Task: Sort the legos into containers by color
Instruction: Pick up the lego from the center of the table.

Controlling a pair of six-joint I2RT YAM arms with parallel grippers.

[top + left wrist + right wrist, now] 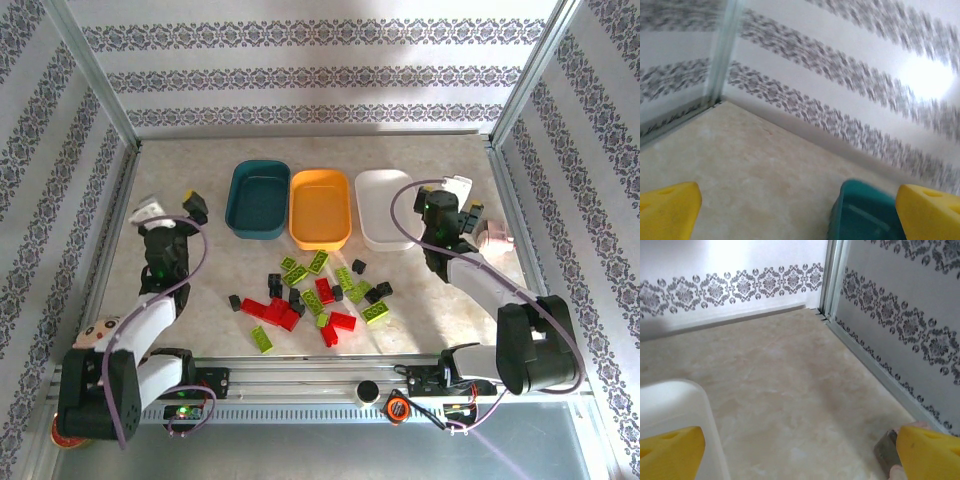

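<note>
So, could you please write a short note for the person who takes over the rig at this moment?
Left claw: open, holding nothing, just left of the teal tray.
Right claw: open, holding nothing, at the right side of the white tray.
Bricks: red, green and black, all mixed in one pile on the table, in front of the trays.
Orange tray: between the other two. All three trays look empty.
Done: nothing is sorted yet.
Left: every brick, one colour per tray.
</note>
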